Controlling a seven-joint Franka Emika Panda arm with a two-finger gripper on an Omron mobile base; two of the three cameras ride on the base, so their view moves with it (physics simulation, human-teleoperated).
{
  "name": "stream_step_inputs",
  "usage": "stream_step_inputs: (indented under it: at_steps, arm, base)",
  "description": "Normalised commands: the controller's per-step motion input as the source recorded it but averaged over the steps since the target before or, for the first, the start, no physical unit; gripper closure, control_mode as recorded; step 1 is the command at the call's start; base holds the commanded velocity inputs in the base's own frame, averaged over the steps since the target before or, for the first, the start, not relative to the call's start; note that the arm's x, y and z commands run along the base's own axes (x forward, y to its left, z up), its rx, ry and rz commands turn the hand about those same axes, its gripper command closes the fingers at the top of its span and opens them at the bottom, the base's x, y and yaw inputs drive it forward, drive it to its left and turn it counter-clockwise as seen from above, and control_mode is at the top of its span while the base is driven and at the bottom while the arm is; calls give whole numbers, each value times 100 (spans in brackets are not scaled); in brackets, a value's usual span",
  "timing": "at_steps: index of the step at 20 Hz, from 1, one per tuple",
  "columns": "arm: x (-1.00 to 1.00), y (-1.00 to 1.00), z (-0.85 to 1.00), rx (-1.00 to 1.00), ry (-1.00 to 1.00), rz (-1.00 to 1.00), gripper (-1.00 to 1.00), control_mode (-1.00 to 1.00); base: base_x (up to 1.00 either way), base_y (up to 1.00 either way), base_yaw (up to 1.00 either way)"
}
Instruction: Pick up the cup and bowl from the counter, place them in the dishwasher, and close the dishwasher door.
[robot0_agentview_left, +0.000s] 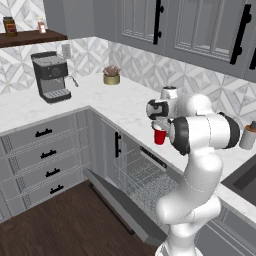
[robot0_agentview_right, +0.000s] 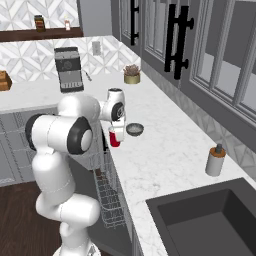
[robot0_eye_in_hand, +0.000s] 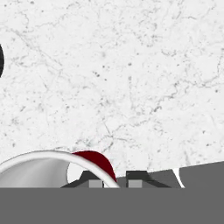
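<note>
Bent at the elbow over the open dishwasher (robot0_agentview_left: 142, 182), wrist turned down above the counter (robot0_agentview_right: 165, 150) edge. Gripper (robot0_eye_in_hand: 114, 180) clamped on the rim of the cup (robot0_agentview_left: 159, 136), held at the near counter edge above the wire rack. Dishwasher door (robot0_agentview_left: 117, 205) dropped open toward the floor, seen from the left. Bowl (robot0_agentview_right: 134, 129) resting on the counter just right of the cup, seen from the right.
</note>
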Motion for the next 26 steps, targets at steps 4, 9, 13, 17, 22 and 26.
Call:
stream_step_inputs:
  at_steps: [4, 9, 13, 17, 22, 26]
  arm:
    - [-25, 58, 7, -6, 0, 0, 100, -100]
    - [-7, 65, 0, -5, 2, 0, 100, -100]
    - [0, 68, -1, -8, 4, 0, 100, -100]
    - [0, 57, -11, -13, 3, 0, 100, -100]
    - [-11, 19, -29, -15, 0, 3, 100, -100]
    - [-17, 0, -40, -12, 0, 2, 100, -100]
  base:
    - [0, 0, 0]
    - [0, 0, 0]
    - [0, 0, 0]
    - [0, 0, 0]
    - [0, 0, 0]
    - [0, 0, 0]
